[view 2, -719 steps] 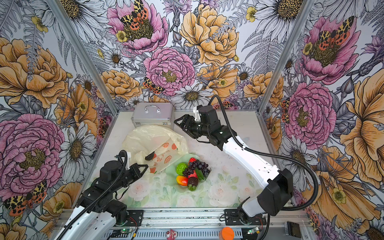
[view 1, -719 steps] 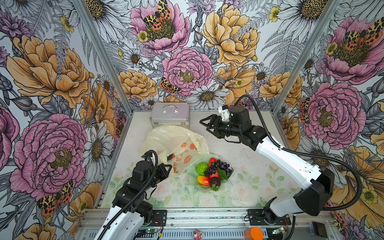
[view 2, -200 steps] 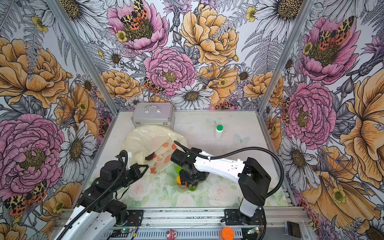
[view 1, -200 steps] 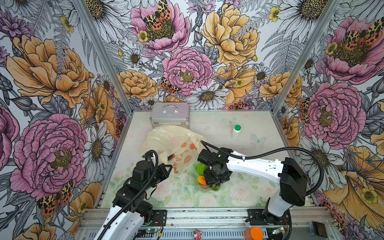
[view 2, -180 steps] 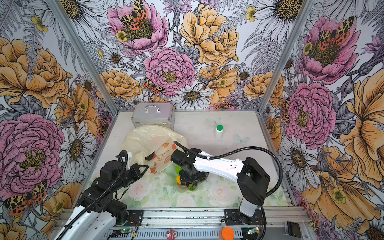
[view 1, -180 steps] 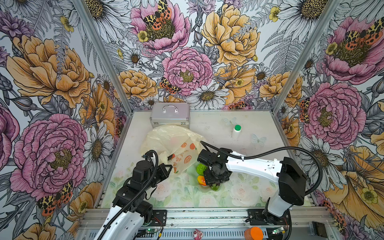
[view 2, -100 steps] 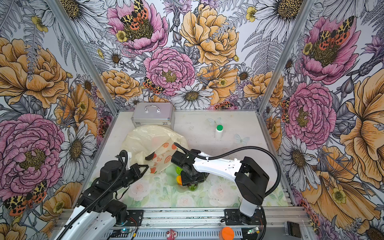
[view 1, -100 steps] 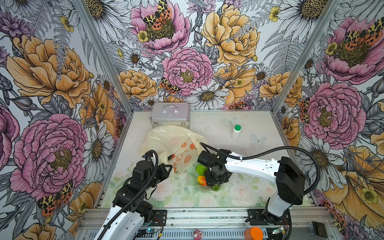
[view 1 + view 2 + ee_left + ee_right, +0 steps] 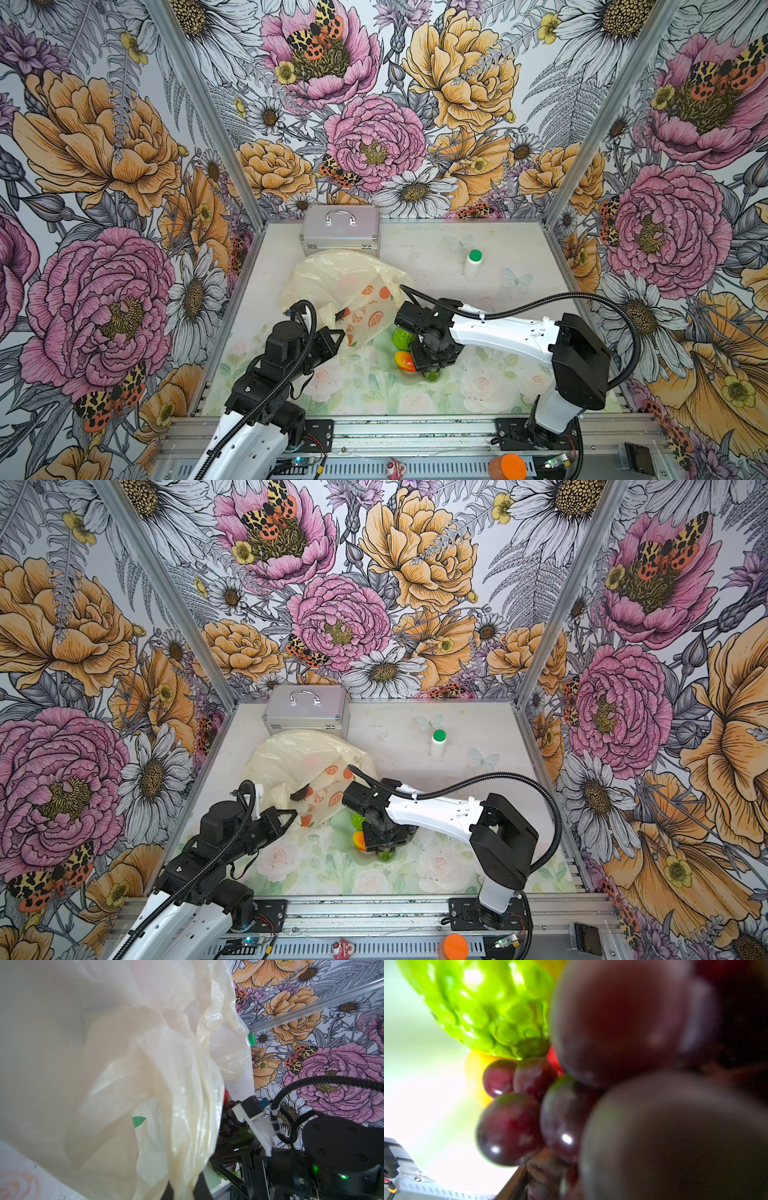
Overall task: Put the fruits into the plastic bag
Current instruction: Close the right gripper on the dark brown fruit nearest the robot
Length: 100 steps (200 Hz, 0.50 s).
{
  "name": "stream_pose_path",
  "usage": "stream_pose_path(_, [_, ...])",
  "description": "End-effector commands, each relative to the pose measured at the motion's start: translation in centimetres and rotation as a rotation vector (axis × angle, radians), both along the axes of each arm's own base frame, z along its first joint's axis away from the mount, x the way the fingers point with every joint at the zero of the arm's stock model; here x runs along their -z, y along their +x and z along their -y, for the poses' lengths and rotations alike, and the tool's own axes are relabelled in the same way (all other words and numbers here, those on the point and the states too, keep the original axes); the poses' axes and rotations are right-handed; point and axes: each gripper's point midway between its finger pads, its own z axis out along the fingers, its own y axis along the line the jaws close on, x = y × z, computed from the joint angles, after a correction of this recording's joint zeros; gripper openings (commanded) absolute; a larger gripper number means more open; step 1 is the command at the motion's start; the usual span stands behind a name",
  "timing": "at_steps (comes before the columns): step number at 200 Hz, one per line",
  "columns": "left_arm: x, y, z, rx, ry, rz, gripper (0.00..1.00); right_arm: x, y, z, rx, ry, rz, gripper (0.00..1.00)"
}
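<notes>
The pale-yellow plastic bag (image 9: pixel 345 282) (image 9: pixel 299 762) lies crumpled at mid-left. My left gripper (image 9: pixel 334 334) is shut on its near edge, and the bag (image 9: pixel 124 1064) fills the left wrist view. The fruits sit on a pale green dish (image 9: pixel 380 347): a bumpy lime-green ball (image 9: pixel 401 338) (image 9: pixel 488 1012), a red-yellow mango (image 9: pixel 404 360) and a purple grape bunch (image 9: pixel 612 1084) (image 9: pixel 228 1118). My right gripper (image 9: pixel 432 365) (image 9: pixel 384 845) points straight down over the dish. Its fingers (image 9: pixel 228 1159) press on the grape bunch, which still rests there. The green ball and the mango show just left of the gripper.
A silver metal case (image 9: pixel 340 230) stands at the back left, behind the bag. A white bottle with a green cap (image 9: pixel 473 264) stands at the back right. The right arm's black cable (image 9: pixel 540 299) arches over the table's middle. Flowered walls close three sides.
The right arm left the white bottle standing at the back, swung to the dish and came down on the fruits. Over the last second its jaws narrowed round the grapes. The left arm is unchanged.
</notes>
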Motion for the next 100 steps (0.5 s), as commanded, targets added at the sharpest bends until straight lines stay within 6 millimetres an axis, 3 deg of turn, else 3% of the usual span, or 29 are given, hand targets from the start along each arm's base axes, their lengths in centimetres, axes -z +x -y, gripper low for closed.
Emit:
stream_pose_path(1, [0.0,0.1,0.0,0.009,0.006,0.019,0.00,-0.6,0.3,-0.4,0.002,0.030,0.020,0.51])
stream_pose_path(100, [0.0,0.0,0.1,0.011,0.004,0.018,0.00,-1.9,0.3,-0.5,0.005,0.071,0.046,0.51])
